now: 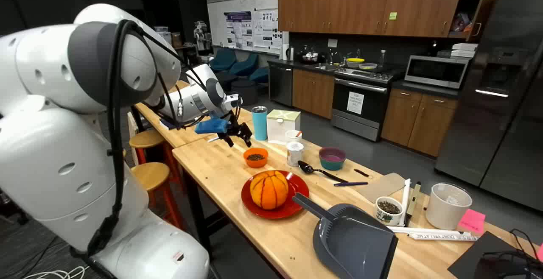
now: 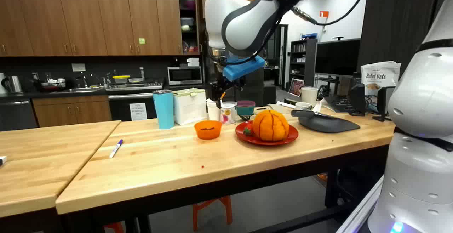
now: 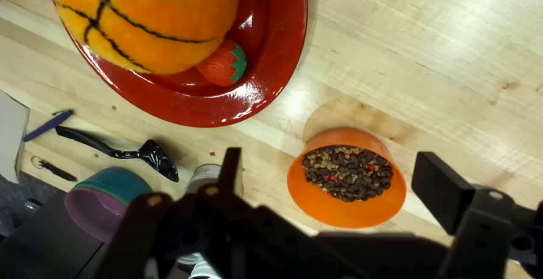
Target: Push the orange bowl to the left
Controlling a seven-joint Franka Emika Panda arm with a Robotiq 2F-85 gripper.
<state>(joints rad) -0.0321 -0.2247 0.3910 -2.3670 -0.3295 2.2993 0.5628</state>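
Pale wooden kitchen tabletop (image 2: pixel 148 165) holds a small, round, bright-orange bowl (image 2: pixel 207 133) of dark, bean-like bits (image 3: pixel 348 173), near a round, glossy red plate (image 3: pixel 288 37). A black two-fingered gripper (image 1: pixel 239 143) hangs above, spread apart, not touching the bowl; slowly pushing leftward, low on its side, should keep the bits in.

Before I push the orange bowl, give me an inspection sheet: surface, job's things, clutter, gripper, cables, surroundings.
Surface: light wooden tabletop, tiny red speck showing.
Job's things: orange bowl upright, holding coffee beans and tan bits.
Clutter: red plate bearing pumpkin-like plush and toy strawberry; dustpan, black spoon, turquoise tumbler.
Gripper: open, above the tabletop, apart from the bowl.
Cables: black cable along robot arm; none seen touching the bowl.
Surroundings: wooden-topped stools beside the tabletop; refrigerator, microwave beyond.
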